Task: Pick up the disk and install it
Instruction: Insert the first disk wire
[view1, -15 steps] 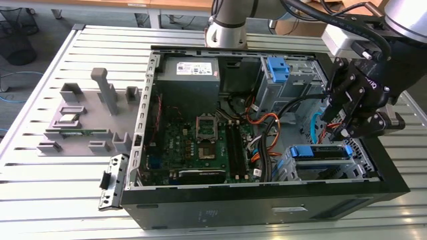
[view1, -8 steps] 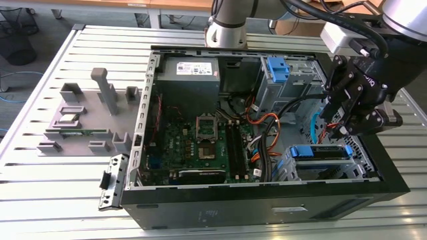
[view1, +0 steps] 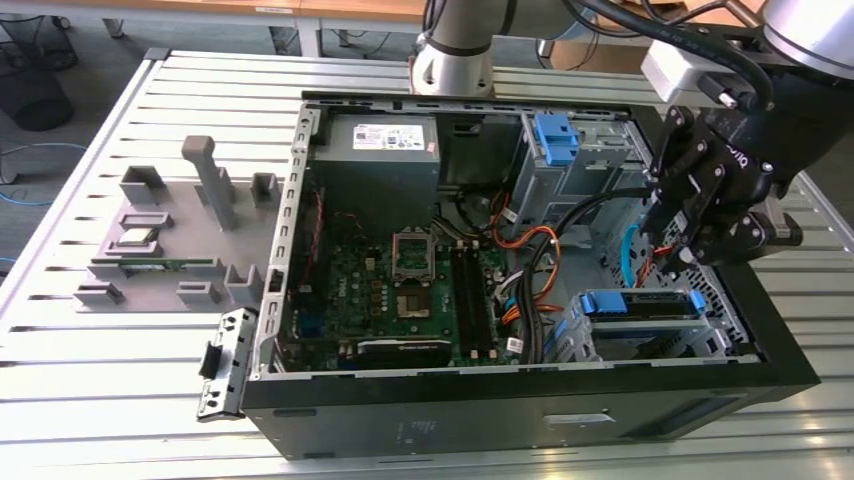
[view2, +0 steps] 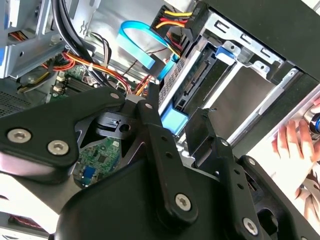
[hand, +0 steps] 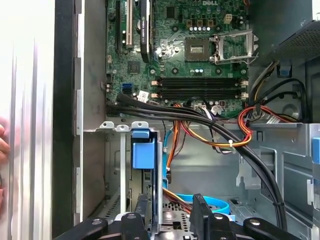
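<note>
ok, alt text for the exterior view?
The arm's gripper hangs over the drive cage at the exterior view's right of an open computer case, just above the blue-railed disk sitting in the cage. A grey fixture lies on the slatted table beside it.

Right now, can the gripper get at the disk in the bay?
Likely yes: the open gripper hangs close over the disk, and the cables run beside it, not across it.

Slatted table (view1: 94, 360): computer case (view1: 534, 425), grey fixture (view1: 171, 238)

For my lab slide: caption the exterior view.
Gripper hangs over the blue-railed disk in the drive cage of the open computer case.
</note>
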